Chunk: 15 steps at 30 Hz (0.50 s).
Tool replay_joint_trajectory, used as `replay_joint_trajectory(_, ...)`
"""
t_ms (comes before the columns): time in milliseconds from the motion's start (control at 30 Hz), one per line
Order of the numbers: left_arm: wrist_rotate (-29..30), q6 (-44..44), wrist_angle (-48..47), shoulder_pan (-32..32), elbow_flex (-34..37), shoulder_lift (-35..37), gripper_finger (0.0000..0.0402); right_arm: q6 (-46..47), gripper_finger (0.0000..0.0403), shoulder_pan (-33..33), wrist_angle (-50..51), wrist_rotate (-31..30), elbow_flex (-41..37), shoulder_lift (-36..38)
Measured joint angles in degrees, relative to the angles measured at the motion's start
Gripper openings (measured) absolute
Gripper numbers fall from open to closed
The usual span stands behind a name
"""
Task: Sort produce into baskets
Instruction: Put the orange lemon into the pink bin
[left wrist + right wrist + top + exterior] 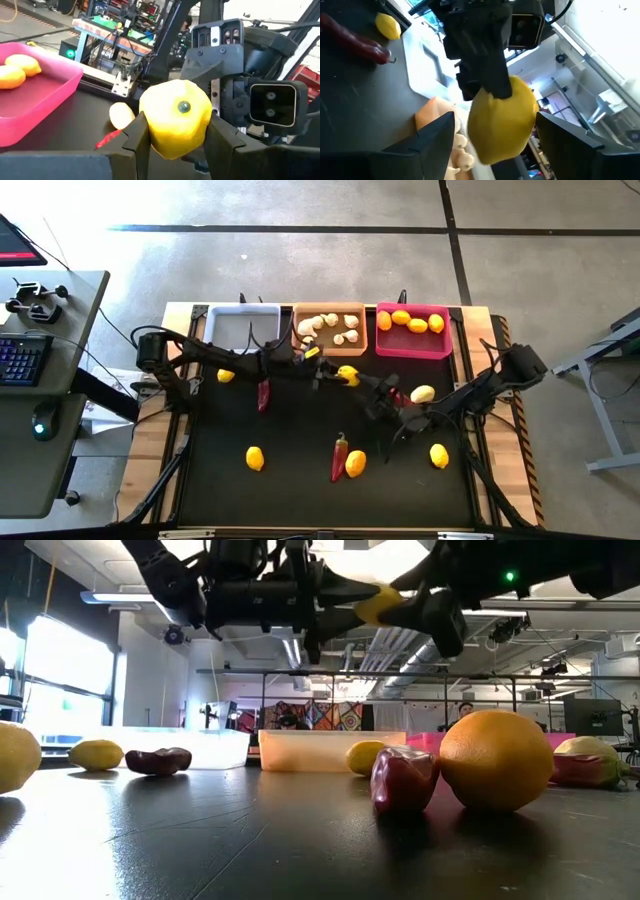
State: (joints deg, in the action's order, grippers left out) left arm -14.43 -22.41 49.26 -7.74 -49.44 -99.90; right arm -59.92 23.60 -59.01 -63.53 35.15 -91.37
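Left gripper (340, 376) clamped on a lemon (348, 375), right gripper (495, 135) spread around it; garlic binned in orange basket (330, 308), four orange fruits in pink basket (440, 345), several lemons and chilies loose on worktop (300, 480) below.

The setting is presenting as a robotics lab or industrial research workshop, not a home or shop. A bare concrete floor (330, 260) marked with dark tape lines (300, 228) is surrounding the work table (150, 440). A side desk (50, 430) is carrying a backlit keyboard (22, 358) and a mouse (40, 423). Across the room, exposed ceiling ducting (400, 640) and pipe framing are running overhead, large bright windows (70, 670) are lighting one wall, and equipment racks with cabling and lit electronics (120, 30) are standing behind the table. A monitor (590, 716) is sitting at the far side.
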Motion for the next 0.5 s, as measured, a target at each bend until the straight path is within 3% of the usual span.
replay_joint_trajectory(200,-1.07,0.3,0.77,0.58,-0.05,0.02,0.0119,-1.96,0.0254,-0.77,-1.7,0.17,1.56,-0.2)
replay_joint_trajectory(500,-1.19,4.5,0.6,0.89,-0.1,0.11,0.0126,-2.1,0.0154,-0.98,-1.59,0.13,2.08,-0.2)
